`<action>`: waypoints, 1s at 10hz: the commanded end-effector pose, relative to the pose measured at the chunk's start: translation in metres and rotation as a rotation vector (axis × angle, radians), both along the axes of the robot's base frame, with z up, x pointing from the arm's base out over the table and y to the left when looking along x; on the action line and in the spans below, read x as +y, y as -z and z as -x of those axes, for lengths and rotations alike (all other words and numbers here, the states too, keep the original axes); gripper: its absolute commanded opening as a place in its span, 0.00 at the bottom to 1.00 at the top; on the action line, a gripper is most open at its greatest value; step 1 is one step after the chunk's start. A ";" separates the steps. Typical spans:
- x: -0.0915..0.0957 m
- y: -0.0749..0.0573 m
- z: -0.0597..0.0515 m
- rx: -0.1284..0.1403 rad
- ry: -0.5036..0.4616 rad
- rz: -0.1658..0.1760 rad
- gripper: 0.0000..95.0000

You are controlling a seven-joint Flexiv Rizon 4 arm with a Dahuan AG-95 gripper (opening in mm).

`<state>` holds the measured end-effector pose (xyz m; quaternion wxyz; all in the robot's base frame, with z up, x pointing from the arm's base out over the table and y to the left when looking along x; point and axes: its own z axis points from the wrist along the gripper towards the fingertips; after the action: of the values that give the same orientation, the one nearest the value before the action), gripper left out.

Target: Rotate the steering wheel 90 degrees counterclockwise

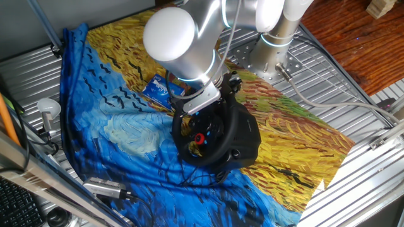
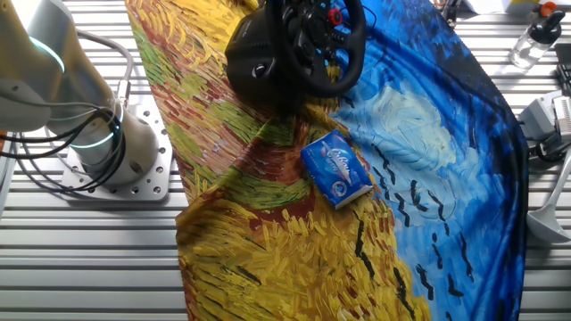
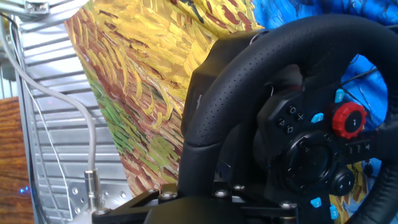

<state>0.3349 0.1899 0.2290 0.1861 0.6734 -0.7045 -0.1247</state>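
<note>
Gripper [image 1: 218,94] sits at top of the steering wheel [image 1: 211,135], right by the rim; fingertips hidden behind arm & wheel, so can't tell if jaws are closed on rim or apart. Wheel on its black base [image 2: 259,58] stands on a painted yellow/blue cloth [image 2: 268,250] over the metal table [image 2: 89,267]. Hub shows red button [image 3: 348,120] + small blue ones. Blue-and-white box [image 2: 336,168] lies on cloth nr the wheel, not touching.
</note>
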 end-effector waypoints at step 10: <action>-0.003 0.004 0.002 -0.023 -0.056 0.014 0.20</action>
<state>0.3330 0.1867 0.2259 0.1885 0.6931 -0.6874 -0.1072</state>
